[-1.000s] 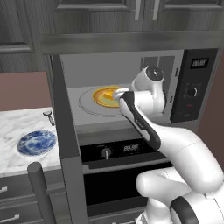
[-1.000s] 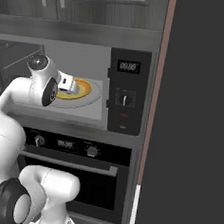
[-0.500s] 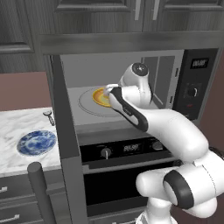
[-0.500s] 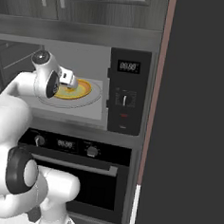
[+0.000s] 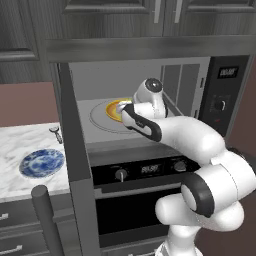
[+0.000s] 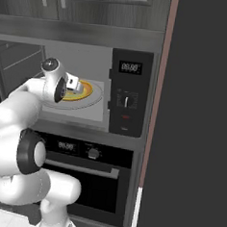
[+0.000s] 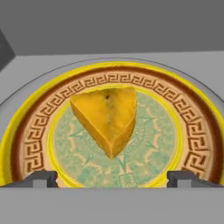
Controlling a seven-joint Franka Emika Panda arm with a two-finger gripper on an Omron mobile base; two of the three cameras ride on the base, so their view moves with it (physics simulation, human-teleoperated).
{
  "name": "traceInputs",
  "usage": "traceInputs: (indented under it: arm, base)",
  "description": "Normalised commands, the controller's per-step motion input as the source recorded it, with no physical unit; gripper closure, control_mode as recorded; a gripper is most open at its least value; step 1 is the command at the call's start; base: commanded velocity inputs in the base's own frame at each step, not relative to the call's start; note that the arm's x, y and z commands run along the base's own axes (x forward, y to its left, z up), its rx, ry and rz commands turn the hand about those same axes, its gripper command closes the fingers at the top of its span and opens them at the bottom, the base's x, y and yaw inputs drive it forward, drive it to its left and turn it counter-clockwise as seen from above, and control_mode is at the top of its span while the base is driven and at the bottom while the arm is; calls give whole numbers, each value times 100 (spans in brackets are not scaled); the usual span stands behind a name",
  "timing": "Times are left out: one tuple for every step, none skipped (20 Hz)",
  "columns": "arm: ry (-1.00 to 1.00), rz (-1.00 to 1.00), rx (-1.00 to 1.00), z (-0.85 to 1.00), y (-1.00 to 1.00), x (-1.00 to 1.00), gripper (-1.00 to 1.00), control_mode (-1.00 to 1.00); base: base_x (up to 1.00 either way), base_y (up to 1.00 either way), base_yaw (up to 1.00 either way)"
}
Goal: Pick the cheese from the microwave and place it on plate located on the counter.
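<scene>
Fingers (image 7: 112,179) open inside microwave (image 5: 150,85), cheese (image 7: 107,119) not gripped.
Cheese wedge lies ahead of the two fingertips, centred between them and apart from both, on the yellow-rimmed plate (image 7: 183,127) resting on the turntable (image 7: 205,92). Wedge point faces the fingers. Fingertips stand wide, one at each side of the wedge, over the plate's near rim. Blue plate (image 5: 42,162) sits on the bench (image 5: 20,142), well apart to the left, outside the microwave.

arm (image 5: 165,125): inside microwave (image 5: 150,95) | plate (image 5: 42,163): on counter (image 5: 15,145), apparently empty
</scene>
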Motion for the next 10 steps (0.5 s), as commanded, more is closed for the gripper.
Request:
traceInputs:
  arm:
    - [0,0,0,-14,0,44,-100,-100]
    - [0,0,0,0,0,40,-100,-100]
    - [0,0,0,0,0,40,-100,-100]
    - [0,0,0,0,0,38,-100,-100]
    - [0,0,0,0,0,36,-100,-100]
    - [0,0,0,0,0,36,-100,-100]
    - [0,0,0,0,0,36,-100,-100]
    - [0,0,0,0,0,36,-100,-100]
    - [0,0,0,0,0,32,-100,-100]
    - [0,0,0,0,0,26,-100,-100]
  base:
    - [0,0,0]
    - [0,0,0]
    - [0,0,0]
    - [0,0,0]
    - [0,0,0]
    - [0,0,0]
    - [0,0,0]
    - [0,0,0]
    - [0,0,0]
    - [0,0,0]
